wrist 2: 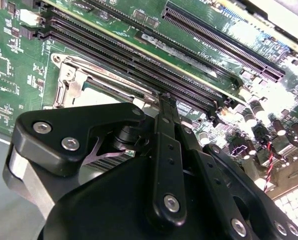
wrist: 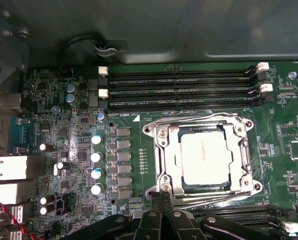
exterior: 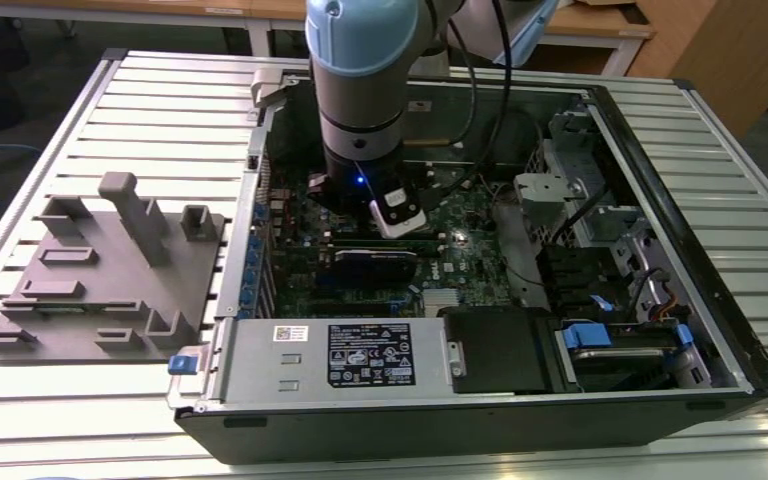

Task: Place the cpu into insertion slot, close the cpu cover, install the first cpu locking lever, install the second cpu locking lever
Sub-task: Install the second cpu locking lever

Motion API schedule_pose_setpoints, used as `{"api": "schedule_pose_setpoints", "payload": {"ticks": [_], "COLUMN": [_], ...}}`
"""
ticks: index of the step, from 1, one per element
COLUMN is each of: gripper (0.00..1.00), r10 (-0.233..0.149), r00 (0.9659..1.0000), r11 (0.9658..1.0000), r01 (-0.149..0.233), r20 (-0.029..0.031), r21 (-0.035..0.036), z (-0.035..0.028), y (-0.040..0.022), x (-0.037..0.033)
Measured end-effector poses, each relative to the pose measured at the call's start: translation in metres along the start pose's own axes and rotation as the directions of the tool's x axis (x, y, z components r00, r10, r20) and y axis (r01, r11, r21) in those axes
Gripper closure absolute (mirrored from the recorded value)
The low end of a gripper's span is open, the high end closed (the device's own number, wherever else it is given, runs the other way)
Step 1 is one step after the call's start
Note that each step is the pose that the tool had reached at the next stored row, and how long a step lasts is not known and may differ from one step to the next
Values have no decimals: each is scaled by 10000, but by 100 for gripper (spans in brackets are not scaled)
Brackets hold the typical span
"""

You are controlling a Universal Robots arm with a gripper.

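The cpu [wrist: 206, 155] lies flat in the insertion slot [wrist: 259, 187], its pale silver top showing through the window of the cpu cover [wrist: 164, 156], which lies down over it. Thin wire locking levers run along two opposite sides of the socket [wrist: 198, 121] [wrist: 218, 198]; whether they are latched I cannot tell. My gripper [wrist: 162, 196] is shut, its thin black fingertips together at the socket's edge beside one lever's end. In the second wrist view the same tips [wrist 2: 164, 98] reach the corner of the cover [wrist 2: 69, 80]. The arm [exterior: 364, 150] stands upright inside the open computer case.
Long black memory slots [wrist: 178, 90] lie along one side of the socket, and a row of capacitors [wrist: 96, 165] stands along another. The case wall [exterior: 244, 250], a power supply [exterior: 344, 355] and drive cages [exterior: 598, 230] hem in the board. A grey fixture [exterior: 104, 270] sits on the table at the exterior view's left.
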State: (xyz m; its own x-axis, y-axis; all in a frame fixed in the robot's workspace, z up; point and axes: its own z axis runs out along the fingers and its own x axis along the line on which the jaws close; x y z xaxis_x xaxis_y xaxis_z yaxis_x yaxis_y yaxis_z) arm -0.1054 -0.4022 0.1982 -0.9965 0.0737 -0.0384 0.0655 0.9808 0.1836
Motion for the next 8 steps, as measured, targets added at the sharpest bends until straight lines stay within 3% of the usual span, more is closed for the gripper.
{"api": "schedule_pose_setpoints", "payload": {"ticks": [8], "gripper": [90], "r10": [3], "r00": [10000], "r11": [10000], "r01": [-3], "r20": [-2], "r21": [-29], "z": [5], "y": [-2], "x": [6]}}
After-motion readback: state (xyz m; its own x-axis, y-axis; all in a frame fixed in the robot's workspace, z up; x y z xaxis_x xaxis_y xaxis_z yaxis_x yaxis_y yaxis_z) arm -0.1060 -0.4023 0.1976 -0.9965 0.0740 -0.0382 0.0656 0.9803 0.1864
